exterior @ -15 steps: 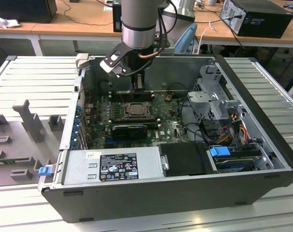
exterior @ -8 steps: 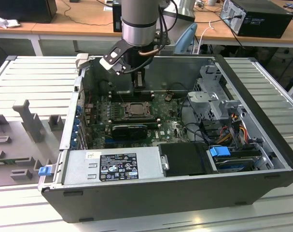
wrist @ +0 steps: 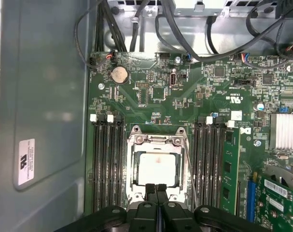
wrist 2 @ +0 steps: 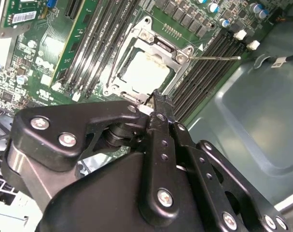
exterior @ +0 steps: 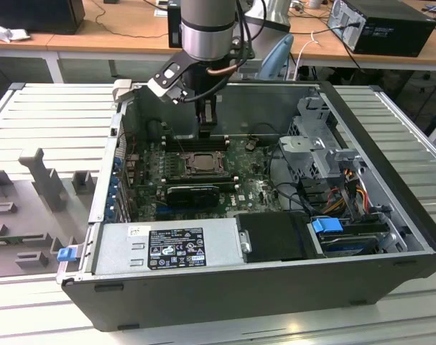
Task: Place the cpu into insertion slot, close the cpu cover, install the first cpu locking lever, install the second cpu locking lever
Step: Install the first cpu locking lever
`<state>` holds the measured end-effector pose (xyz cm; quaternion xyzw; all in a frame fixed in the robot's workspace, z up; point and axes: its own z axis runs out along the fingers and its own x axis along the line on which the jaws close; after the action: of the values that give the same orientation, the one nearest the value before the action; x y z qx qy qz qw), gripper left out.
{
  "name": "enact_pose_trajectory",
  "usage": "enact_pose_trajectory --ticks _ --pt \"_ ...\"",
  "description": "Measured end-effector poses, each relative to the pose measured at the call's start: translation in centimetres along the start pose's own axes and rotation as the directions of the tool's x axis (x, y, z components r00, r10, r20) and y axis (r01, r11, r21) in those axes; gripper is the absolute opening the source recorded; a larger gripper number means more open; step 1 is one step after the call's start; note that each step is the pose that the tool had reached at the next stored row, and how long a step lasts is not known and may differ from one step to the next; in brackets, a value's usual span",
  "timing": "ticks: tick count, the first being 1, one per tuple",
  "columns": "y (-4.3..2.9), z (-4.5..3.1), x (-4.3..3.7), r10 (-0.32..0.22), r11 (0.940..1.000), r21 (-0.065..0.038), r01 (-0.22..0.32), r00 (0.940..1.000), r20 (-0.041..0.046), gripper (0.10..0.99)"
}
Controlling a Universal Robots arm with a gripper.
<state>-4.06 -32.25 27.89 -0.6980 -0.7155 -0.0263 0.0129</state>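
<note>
One cpu [wrist: 157,168] sits in the one insertion slot [wrist: 134,197] inside an open computer case [exterior: 275,287] on the bench [exterior: 45,115], the one cpu cover [wrist: 182,166] lying flat around its pale face. One pincer [wrist: 156,189], fingers pressed together and empty, hangs at the slot's edge; the second wrist view adds a thin wire lever [wrist 2: 216,58] sticking out.

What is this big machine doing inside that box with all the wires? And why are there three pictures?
It is a robot arm with a gripper reaching into an open computer case. One picture is taken from off the arm; two come from cameras riding near its wrist. On the green board lies the cpu, a pale square, with the silver cpu cover closed around it. The gripper's fingers are pressed together, holding nothing, close to the cover's edge.
</note>
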Motion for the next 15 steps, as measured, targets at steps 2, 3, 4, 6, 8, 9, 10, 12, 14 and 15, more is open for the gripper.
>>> enact_pose_trajectory --ticks 2,3,4,6,8,9,10,12,14,15 --pt "0.00 -0.02 0.00 -0.002 1.0000 0.000 0.002 1.0000 -0.0003 0.106" --pt "0.00 -0.02 0.00 -0.008 1.0000 0.000 0.008 1.0000 -0.0004 0.106" --pt "0.00 -0.02 0.00 -0.018 0.9998 0.001 0.018 0.9998 -0.0006 0.106" --pt "0.00 -0.03 0.00 -0.049 0.9988 0.003 0.049 0.9988 -0.0010 0.106" --pt "0.00 -0.03 0.00 -0.070 0.9975 0.004 0.070 0.9975 -0.0014 0.106" --pt "0.00 -0.03 0.00 -0.082 0.9966 0.004 0.082 0.9966 -0.0017 0.106" --pt "0.00 -0.03 0.00 -0.091 0.9959 0.005 0.091 0.9959 -0.0018 0.106" --pt "0.00 -0.03 0.00 -0.109 0.9941 0.006 0.109 0.9941 -0.0022 0.106" --pt "0.00 -0.03 0.00 -0.126 0.9920 0.007 0.126 0.9920 -0.0026 0.106" --pt "0.00 -0.03 0.00 -0.131 0.9914 0.007 0.131 0.9914 -0.0027 0.106"
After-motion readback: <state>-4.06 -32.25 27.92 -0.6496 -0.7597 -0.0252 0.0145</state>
